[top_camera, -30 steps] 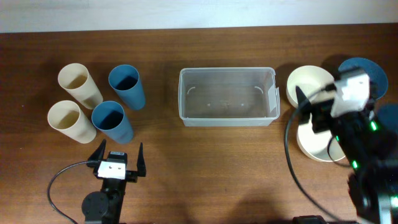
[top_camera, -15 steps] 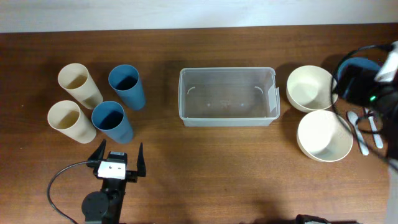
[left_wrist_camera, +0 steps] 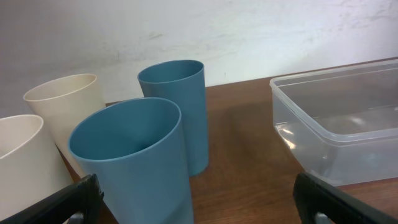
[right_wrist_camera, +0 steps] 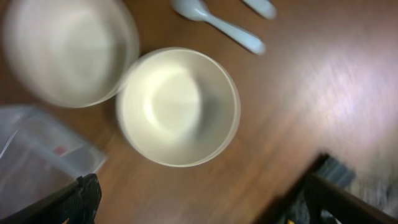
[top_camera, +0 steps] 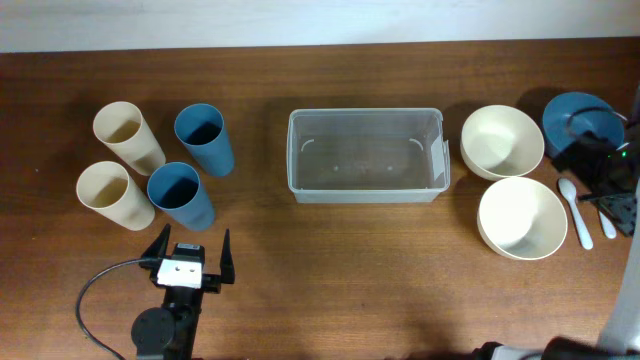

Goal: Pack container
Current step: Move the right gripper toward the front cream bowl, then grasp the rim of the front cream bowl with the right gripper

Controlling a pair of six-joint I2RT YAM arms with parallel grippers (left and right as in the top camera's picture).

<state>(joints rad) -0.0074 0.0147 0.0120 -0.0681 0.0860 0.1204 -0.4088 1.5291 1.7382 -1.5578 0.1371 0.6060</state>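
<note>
My left hand (top_camera: 192, 248) stands fully spread and empty, near a tall blue plastic cup (top_camera: 180, 195). My right hand (right_wrist_camera: 200, 183) is equally spread, gripping nothing, above a round cream bowl (right_wrist_camera: 178, 106). The clear rectangular plastic container (top_camera: 365, 160) sits empty at the middle of the brown wooden bench (top_camera: 330, 270). I judge packing not started: every item lies outside.

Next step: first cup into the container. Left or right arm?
Left. Its fingers, open, face the near blue cup, which is directly ahead in the left wrist view, with the empty container further right. The right arm sits at the table's far right edge, beyond the cream bowls.
</note>
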